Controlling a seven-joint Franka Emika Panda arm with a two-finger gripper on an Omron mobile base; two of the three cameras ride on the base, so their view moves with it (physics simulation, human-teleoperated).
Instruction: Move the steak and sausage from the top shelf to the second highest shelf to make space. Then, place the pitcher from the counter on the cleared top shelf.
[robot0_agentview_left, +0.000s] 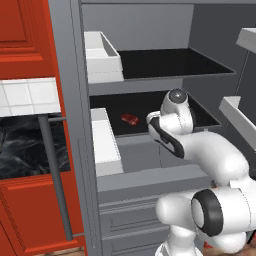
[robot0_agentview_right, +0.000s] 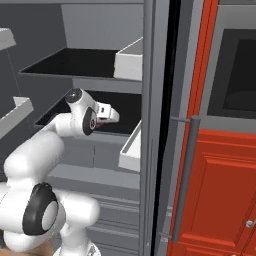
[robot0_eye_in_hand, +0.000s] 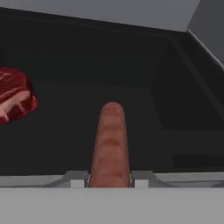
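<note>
Slim brownish-red sausage (robot0_eye_in_hand: 110, 144) is pinched between the end effector (robot0_eye_in_hand: 109, 178) fingers, long axis running straight ahead over the black second highest shelf (robot0_eye_in_hand: 131, 131); flat red steak (robot0_eye_in_hand: 13, 95) lies ahead-left.

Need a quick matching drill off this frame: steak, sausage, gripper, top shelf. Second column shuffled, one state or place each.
Things:
1. steak
2. sausage
3. gripper
4. top shelf

States or places:
A. bare black surface, white bin at its side
B. lying on the second highest shelf
C. held between the fingers, pointing away from the hand
D. shut on a slim brownish-red cylinder

Pairs: 1-B, 2-C, 3-D, 4-A
</note>
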